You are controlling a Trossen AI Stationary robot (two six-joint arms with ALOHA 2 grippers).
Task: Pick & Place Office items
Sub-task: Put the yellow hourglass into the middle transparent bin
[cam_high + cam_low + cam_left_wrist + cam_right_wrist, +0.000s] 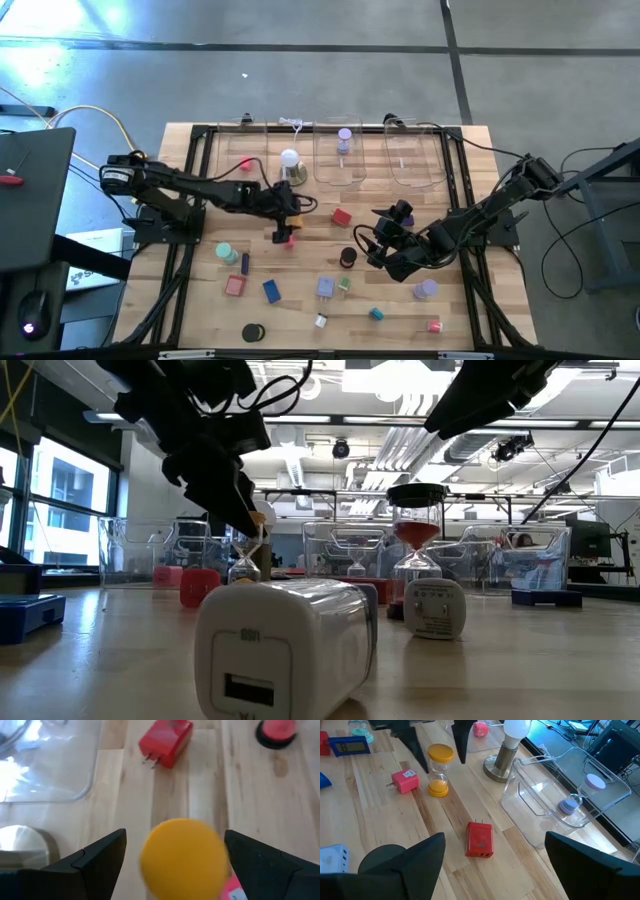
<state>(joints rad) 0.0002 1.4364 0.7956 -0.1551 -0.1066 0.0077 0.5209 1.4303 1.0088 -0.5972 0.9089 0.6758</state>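
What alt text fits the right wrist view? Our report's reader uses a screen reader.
An orange-capped hourglass stands between the left gripper's open fingers on a wooden table. Nearby lie a red charger and a pink charger.

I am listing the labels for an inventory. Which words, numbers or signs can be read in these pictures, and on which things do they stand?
No text can be read as words.
White charger: small embossed marks, too blurred to read.
Pink charger: white sticker, too small to read.
Blue item with a display: screen marks unreadable.
Red charger: no text shows.
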